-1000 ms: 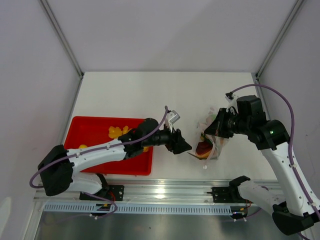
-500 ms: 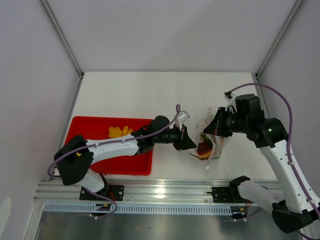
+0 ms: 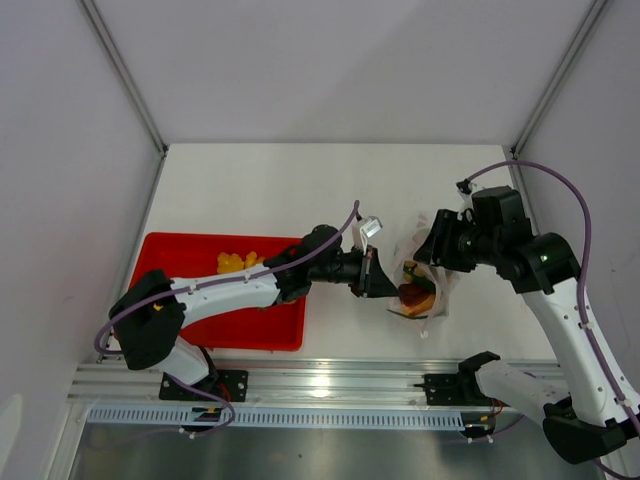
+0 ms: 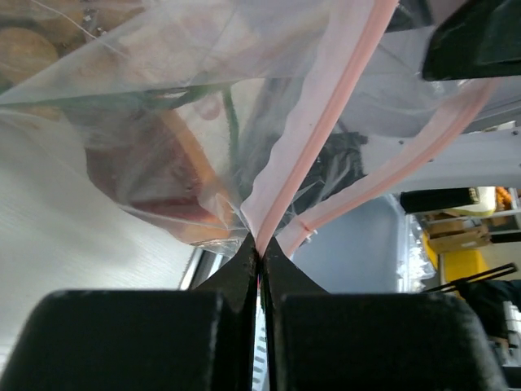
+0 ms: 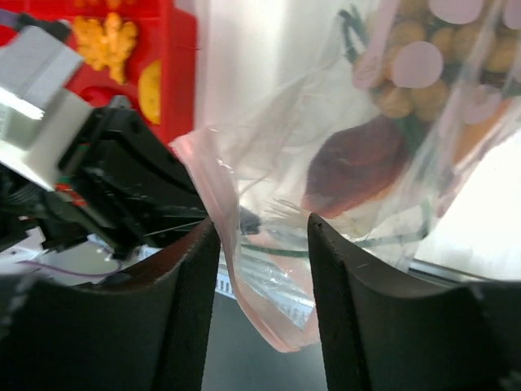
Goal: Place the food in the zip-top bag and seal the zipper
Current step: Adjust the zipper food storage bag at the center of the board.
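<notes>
The left tool (image 4: 259, 269) was seen shut, its jaws pressed together on one end of the pink-red zipper strip (image 4: 321, 147) of the clear crinkly plastic zip-top bag (image 3: 422, 288). From that pinch the strip's two halves ran up and away from the tool and parted. The mouth was therefore judged unsealed along most of its length, with the long axis leading toward the right tool (image 5: 262, 244). That tool was found open, with a finger on either side of the bag's mouth edge and no grip made on it. The bag was held between the two tools, over the right half of the white worktop (image 3: 260, 190), nearer its near edge than its far one. Assorted toy food (image 5: 358, 159) was seen inside: tan balls, a dark red piece and green stalks. A slide of the pinch along the strip was judged to be called for. The red rectangular plastic tray (image 3: 240, 330), with yellow toy pieces (image 3: 235, 263) in it, lay at the near left corner, well apart and out of the way.
</notes>
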